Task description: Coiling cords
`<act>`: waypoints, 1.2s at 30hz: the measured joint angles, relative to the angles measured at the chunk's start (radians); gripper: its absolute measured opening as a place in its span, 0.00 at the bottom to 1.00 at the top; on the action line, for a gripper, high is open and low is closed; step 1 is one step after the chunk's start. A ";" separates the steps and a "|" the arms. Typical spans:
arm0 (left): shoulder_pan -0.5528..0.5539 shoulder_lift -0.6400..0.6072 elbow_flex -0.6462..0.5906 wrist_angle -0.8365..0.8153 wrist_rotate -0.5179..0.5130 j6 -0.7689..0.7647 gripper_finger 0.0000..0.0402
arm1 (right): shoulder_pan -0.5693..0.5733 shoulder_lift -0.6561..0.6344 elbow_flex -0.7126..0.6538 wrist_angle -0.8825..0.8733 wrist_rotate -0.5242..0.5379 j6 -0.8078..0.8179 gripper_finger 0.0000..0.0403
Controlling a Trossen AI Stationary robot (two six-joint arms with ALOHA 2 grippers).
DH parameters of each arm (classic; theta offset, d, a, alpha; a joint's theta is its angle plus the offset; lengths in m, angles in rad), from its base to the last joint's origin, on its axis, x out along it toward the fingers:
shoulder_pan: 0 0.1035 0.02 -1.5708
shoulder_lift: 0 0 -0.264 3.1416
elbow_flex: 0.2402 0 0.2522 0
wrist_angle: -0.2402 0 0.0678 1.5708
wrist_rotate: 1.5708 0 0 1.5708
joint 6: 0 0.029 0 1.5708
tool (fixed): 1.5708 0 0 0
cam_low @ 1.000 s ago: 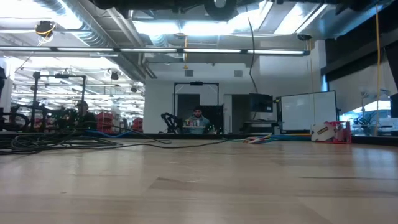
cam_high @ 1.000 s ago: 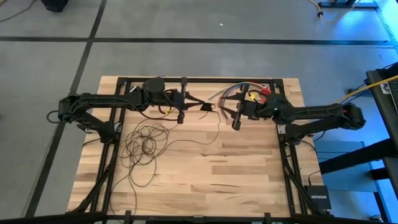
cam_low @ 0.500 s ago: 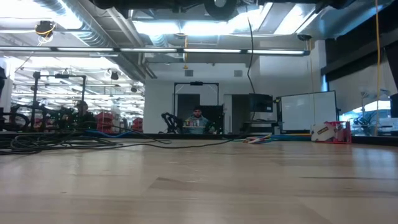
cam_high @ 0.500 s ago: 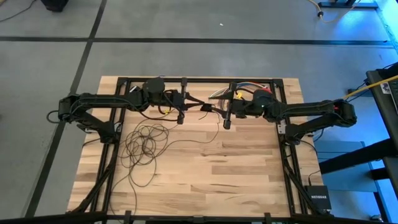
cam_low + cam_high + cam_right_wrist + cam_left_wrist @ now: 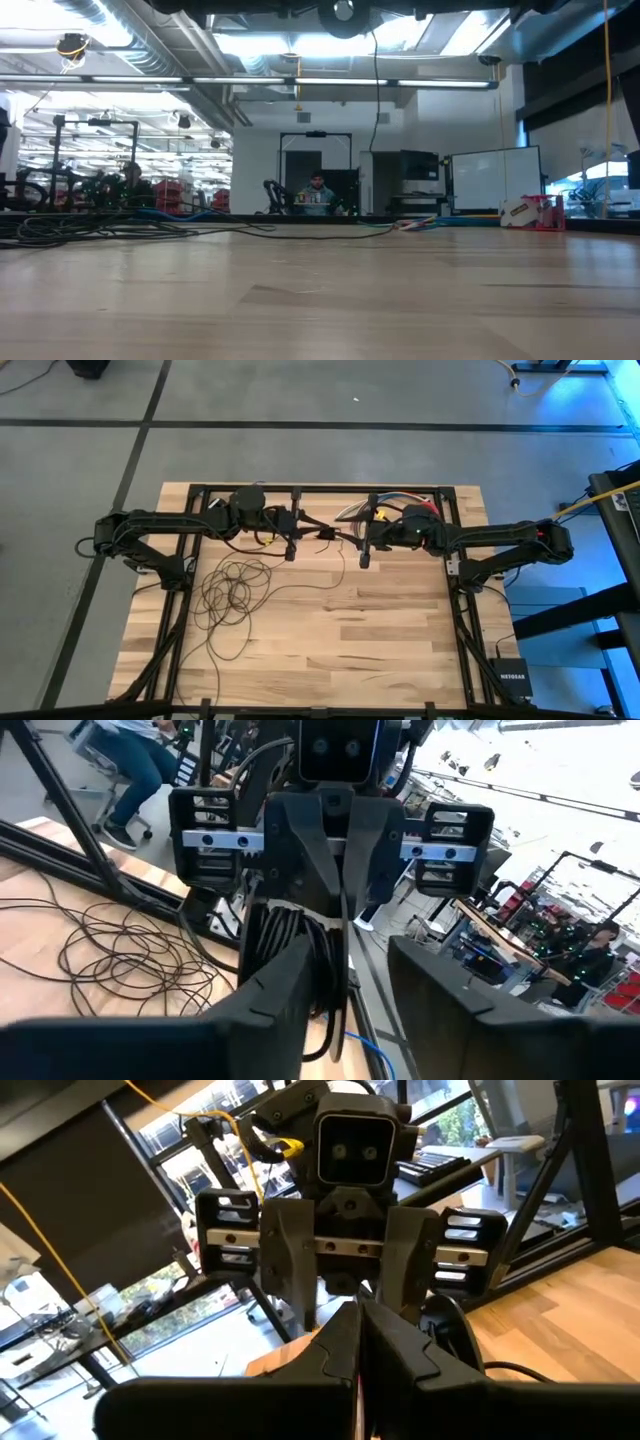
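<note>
Cord (image 5: 236,592) mostly loose loops on counter (image 5: 380,630), left side; small coiled part hangs from my left hand (image 5: 293,535), which is shut on it, above far edge. My right hand (image 5: 363,540) faces it, fingers apart around bundle, not yet gripping. Most coiling left. Readable writing: only "NETGEAR" on black box (image 5: 511,677) off counter.

Closed left fingers (image 5: 385,1355) — right gripper (image 5: 352,1295) opposite

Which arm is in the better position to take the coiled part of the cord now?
Right. The right gripper is open, its fingers around the coiled cord that the shut left gripper holds.
</note>
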 joint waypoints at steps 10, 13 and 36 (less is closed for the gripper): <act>0.000 0.000 0.000 0.000 0.000 0.003 0.01 | 0.000 0.000 0.000 -0.001 -0.021 -0.002 0.04; 0.000 0.000 0.000 -0.001 0.001 0.003 0.01 | 0.000 0.000 0.000 -0.001 -0.019 -0.023 0.03; -0.006 -0.108 0.001 -0.243 -0.580 -0.126 0.37 | 0.000 -0.048 0.047 0.070 0.449 -0.315 0.01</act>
